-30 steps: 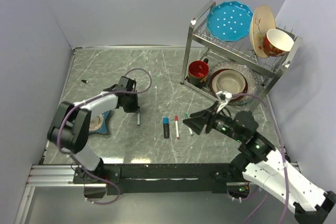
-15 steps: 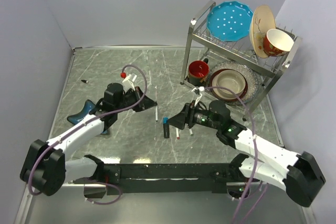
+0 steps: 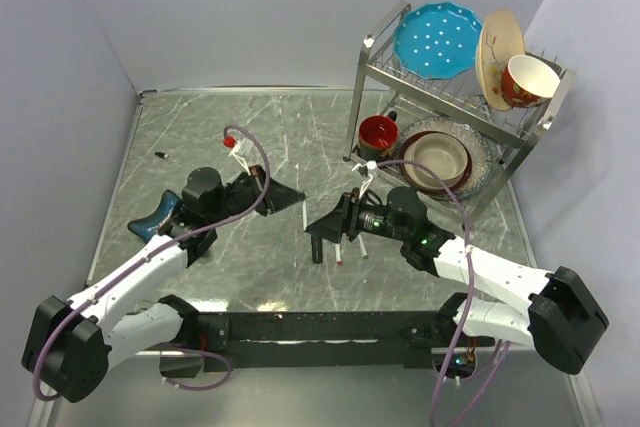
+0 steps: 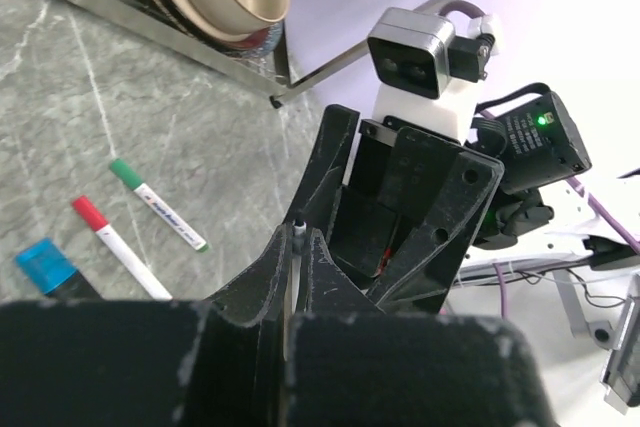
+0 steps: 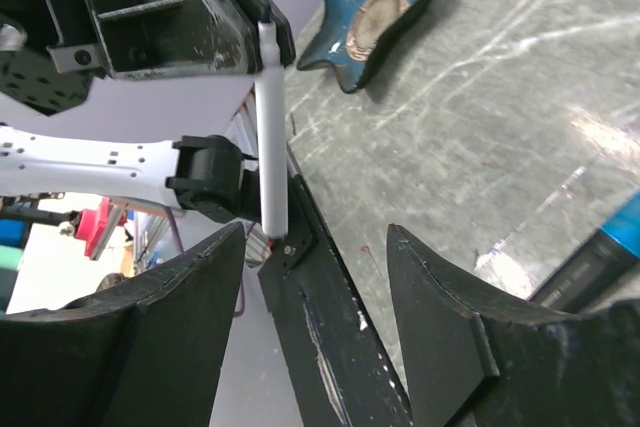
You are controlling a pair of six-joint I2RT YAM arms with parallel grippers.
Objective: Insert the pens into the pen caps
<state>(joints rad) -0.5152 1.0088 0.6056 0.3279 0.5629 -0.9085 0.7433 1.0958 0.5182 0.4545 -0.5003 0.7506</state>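
While aloft, pen (image 3: 301, 217) within left claw (image 3: 296, 198)

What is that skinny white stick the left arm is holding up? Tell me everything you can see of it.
It is a thin white pen with a smooth, plastic-looking barrel and a narrower nub at one end. The shut black fingers of the left gripper clamp it near that end, and nothing else touches it. It is lifted off the grey marbled table, and its free end points toward the open right gripper, close by. Its tip colour cannot be seen.

Glossy stone-look table (image 3: 300, 127), shiny metal rack (image 3: 360, 97), smooth plastic pen (image 5: 268, 127), scuffed matt left claw (image 4: 300, 237)
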